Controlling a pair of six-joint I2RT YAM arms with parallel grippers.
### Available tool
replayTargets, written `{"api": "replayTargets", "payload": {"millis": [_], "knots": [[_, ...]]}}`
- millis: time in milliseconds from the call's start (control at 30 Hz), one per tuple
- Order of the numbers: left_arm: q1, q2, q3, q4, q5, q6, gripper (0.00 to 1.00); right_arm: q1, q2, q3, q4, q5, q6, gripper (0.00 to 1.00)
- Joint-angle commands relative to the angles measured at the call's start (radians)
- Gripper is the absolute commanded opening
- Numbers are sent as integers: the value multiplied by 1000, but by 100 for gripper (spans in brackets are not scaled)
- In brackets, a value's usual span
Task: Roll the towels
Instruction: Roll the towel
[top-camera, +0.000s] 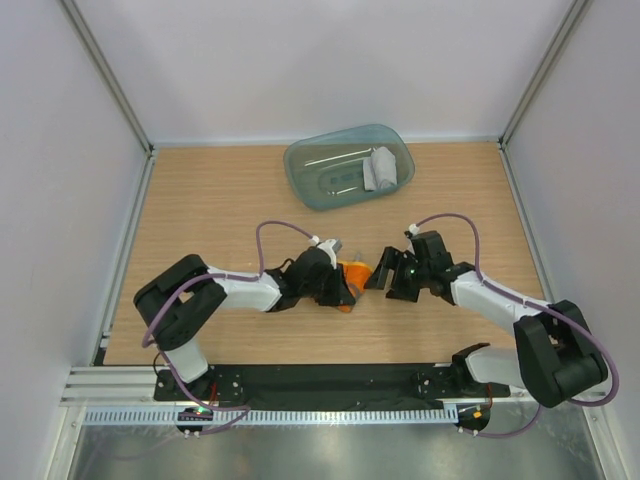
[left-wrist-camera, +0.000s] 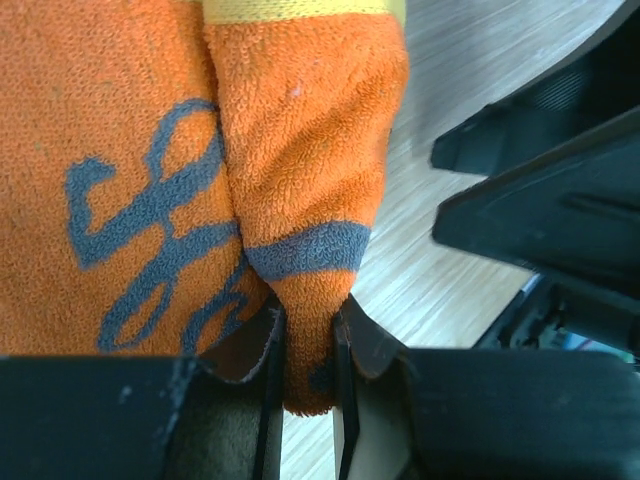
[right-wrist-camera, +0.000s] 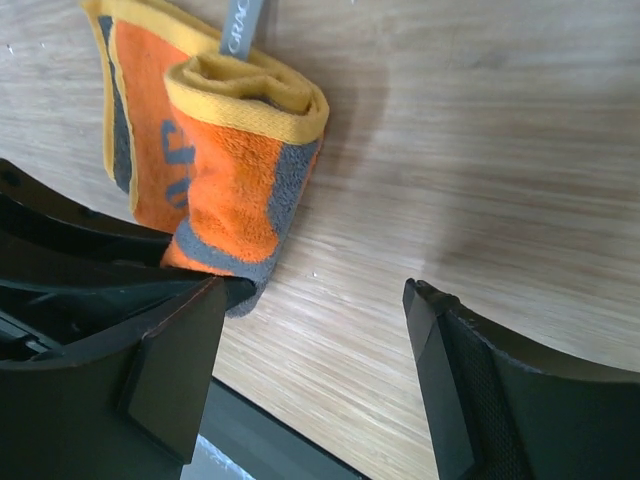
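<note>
The orange towel (top-camera: 353, 273), rolled, with grey print and a yellow border, lies at the table's middle. It fills the left half of the left wrist view (left-wrist-camera: 300, 140) and shows in the right wrist view (right-wrist-camera: 225, 160). My left gripper (top-camera: 343, 283) is shut on the roll's lower corner (left-wrist-camera: 308, 370). My right gripper (top-camera: 380, 277) is open and empty, just right of the roll, its fingers (right-wrist-camera: 170, 370) spread over bare wood. The grey towel (top-camera: 381, 168), rolled, lies in the teal tray (top-camera: 340, 180) at the back.
The translucent teal tray stands at the back centre of the wooden table (top-camera: 220, 200). White walls close off the left, back and right. A black base rail (top-camera: 330, 382) runs along the near edge.
</note>
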Motion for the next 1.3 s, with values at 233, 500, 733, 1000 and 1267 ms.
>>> {"api": "replayTargets", "payload": {"millis": [233, 500, 733, 1000, 1267], "knots": [[17, -20, -64, 153, 86, -81, 0, 63, 161, -78, 450, -40, 171, 81], [31, -42, -84, 185, 113, -80, 0, 95, 229, -22, 411, 3, 164, 37], [25, -103, -49, 20, 9, 12, 45, 133, 227, 119, 126, 91, 49, 13], [-61, -218, 85, -390, -343, 209, 59, 182, 246, 255, -98, 164, -23, 12], [-293, -172, 235, -472, -662, 382, 66, 219, 286, 338, -198, 195, -33, 12]]}}
